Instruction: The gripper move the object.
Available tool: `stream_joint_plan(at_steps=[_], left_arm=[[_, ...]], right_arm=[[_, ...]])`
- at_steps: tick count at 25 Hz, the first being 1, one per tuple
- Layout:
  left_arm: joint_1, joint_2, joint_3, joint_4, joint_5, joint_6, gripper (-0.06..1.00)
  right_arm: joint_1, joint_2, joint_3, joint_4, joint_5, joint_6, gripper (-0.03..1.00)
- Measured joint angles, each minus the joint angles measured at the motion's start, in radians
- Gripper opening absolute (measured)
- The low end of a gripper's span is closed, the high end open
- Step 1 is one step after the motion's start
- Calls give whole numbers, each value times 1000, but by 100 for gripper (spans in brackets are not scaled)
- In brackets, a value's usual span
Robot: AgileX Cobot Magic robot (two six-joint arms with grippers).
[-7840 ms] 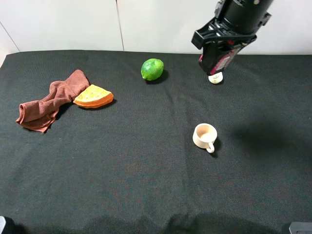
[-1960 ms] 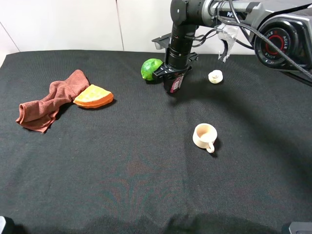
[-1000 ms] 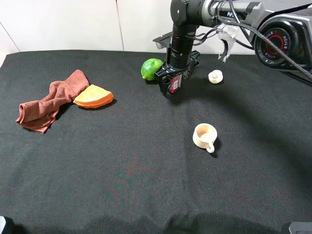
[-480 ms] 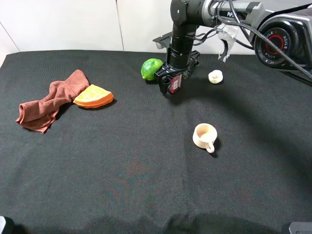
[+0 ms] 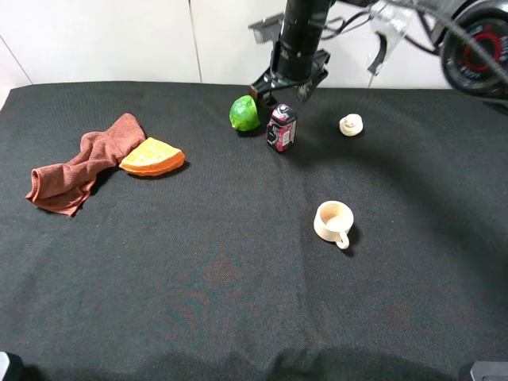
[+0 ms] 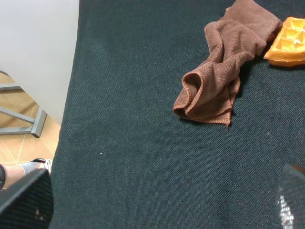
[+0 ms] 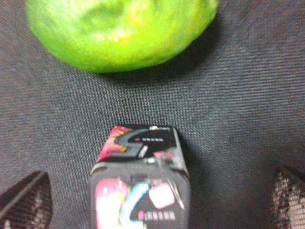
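Counter (image 5: 198, 270): black woven cloth over the whole work area, white panelled wall behind it. Left wrist view shows the counter's edge, a pale wall, tan floor and a grey metal frame leg beyond.

Right arm: thick black cylinder with cables, reaching in from the upper right of the high view. Right gripper (image 5: 289, 86) hangs above the object, prongs spread apart, nothing between them.

Left gripper (image 6: 157, 200): only two dark tips at the frame corners, set wide apart, empty.

Brown towel (image 5: 79, 164): crumpled, far left, touching an orange waffle piece (image 5: 151, 156).

Lime (image 5: 245, 113): just beside the object.

Cream mug (image 5: 333, 222): mid-counter, handle toward the camera.

Object (image 5: 281, 127): black and pink box, standing upright, free of the gripper, between lime and small white lump (image 5: 350, 125).
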Motion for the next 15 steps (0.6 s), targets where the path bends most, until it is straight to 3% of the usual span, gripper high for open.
stream_joint_plan(at_steps=[10,15], left_arm=[[0,0,0,0,0,0,99],[0,0,0,0,0,0,99]], right_arm=[[-22,-151,3,-44,3,55,69],[-69,-260,80,-52,3,73,69]])
